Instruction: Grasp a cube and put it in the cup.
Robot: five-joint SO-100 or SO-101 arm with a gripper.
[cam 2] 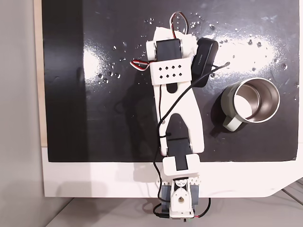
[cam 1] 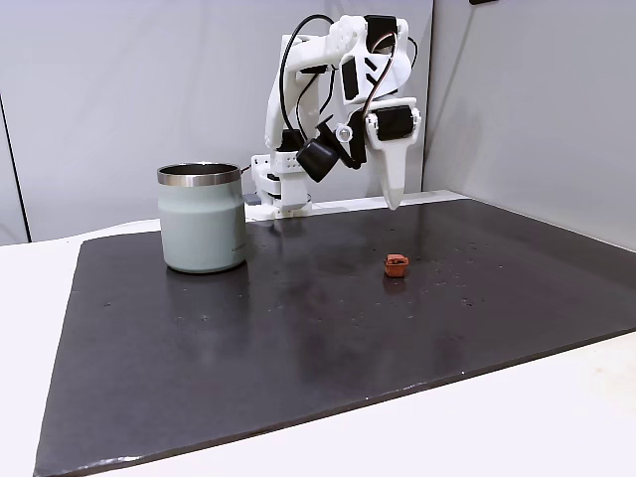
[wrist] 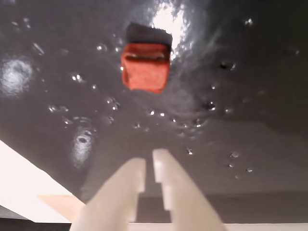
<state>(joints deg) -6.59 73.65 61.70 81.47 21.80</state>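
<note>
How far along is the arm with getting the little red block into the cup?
Nothing is done yet. The small reddish-brown cube lies on the black mat, apart from the pale grey-green steel-rimmed cup. The white gripper hangs above the mat, nearly shut, holding nothing. Grasp, carry and drop all remain.

The wrist view looks down close over the mat (wrist: pixel 57 57); one fixed view faces the arm (cam 1: pixel 338 89) low, another looks straight down; both share the cup (cam 1: pixel 202 219).

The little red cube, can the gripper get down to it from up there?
Probably yes. The gripper hangs above the mat, its jaws nearly closed, and the cube lies alone below with nothing between; the cup stands well aside.
</note>
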